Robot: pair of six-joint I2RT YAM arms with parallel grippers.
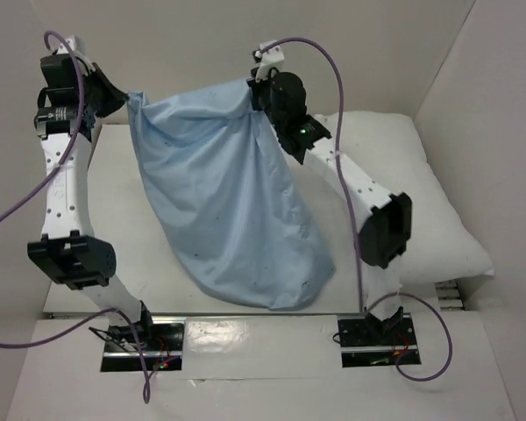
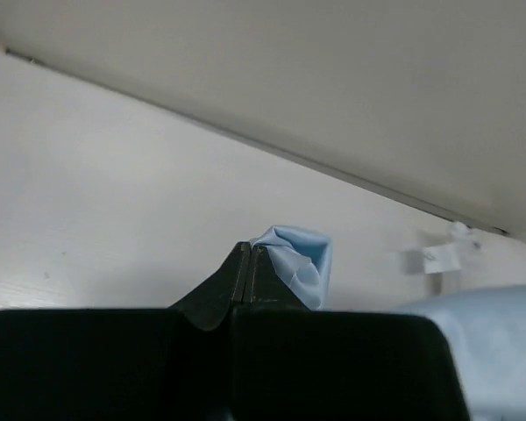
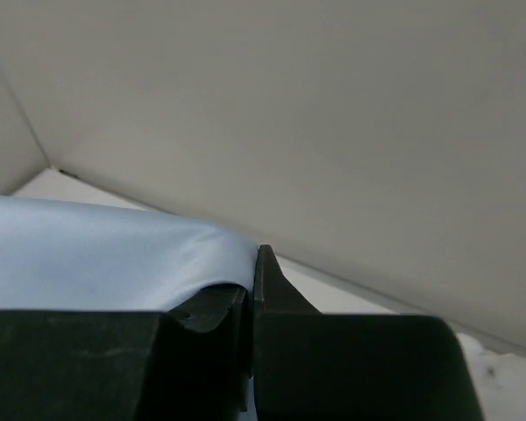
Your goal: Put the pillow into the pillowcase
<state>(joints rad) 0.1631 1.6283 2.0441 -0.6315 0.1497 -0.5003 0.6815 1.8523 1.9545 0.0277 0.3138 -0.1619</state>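
Note:
The light-blue pillowcase (image 1: 232, 206) hangs as a limp sack between both arms, its lower end resting on the table near the front. My left gripper (image 1: 127, 98) is shut on its upper left corner; a blue tuft (image 2: 298, 263) pokes out beside the pressed fingers (image 2: 223, 289). At the upper right edge, my right gripper (image 1: 261, 95) is shut on the pillowcase, whose cloth (image 3: 96, 259) drapes over the left finger. The plump white pillow (image 1: 430, 202) lies on the table at the right, partly behind the right arm.
White walls enclose the table at the back and on both sides. The table's bare surface (image 1: 114, 202) shows left of the pillowcase. Purple cables loop off both arms. The arm bases (image 1: 145, 338) sit at the near edge.

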